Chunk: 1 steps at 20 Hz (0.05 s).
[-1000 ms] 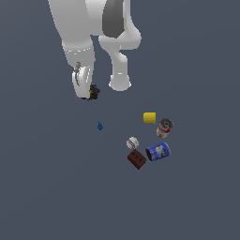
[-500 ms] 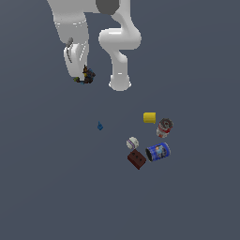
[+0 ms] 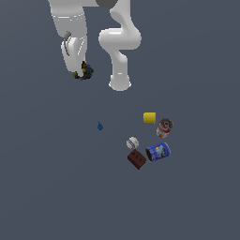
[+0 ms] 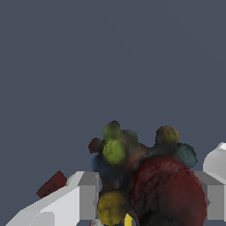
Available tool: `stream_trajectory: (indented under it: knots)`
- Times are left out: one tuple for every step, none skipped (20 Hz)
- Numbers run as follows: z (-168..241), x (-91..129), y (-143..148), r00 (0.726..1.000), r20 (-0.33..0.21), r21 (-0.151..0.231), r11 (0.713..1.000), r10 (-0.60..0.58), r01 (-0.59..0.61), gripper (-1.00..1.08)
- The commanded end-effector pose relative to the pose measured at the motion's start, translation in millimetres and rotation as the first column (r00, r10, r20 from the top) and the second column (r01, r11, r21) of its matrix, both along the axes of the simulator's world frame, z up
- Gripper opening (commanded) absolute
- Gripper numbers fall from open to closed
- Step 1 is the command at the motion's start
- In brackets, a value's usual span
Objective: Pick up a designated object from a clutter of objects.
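Observation:
The designated object (image 3: 85,72) is a dark lumpy thing with green, blue and red specks, held high above the floor in the exterior view's upper left. My gripper (image 3: 82,72) is shut on it. Up close in the wrist view the designated object (image 4: 145,176) fills the space between the two white fingers (image 4: 84,194). The clutter of objects lies far below toward the exterior view's right: a yellow cylinder (image 3: 149,117), a red-white can (image 3: 164,126), a white ball (image 3: 132,142), a blue labelled can (image 3: 158,151) and a red-brown block (image 3: 136,159).
A tiny blue cone-like piece (image 3: 100,125) lies alone on the grey floor between the gripper and the clutter. The arm's white base (image 3: 120,82) stands just to the exterior view's right of the gripper. The red-brown block (image 4: 52,184) peeks past a finger in the wrist view.
The gripper has risen further with the dark lumpy object held in it, drifting slightly toward the exterior view's left. The items on the floor have not moved.

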State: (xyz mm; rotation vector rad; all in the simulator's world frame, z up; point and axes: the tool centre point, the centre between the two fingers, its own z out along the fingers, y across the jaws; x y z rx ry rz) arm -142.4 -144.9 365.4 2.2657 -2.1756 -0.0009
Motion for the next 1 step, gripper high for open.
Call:
stream_trajectory:
  knots:
    - [-0.4,1.0,0.3,1.000,0.001,0.000,1.000,0.000,0.000,-1.00]
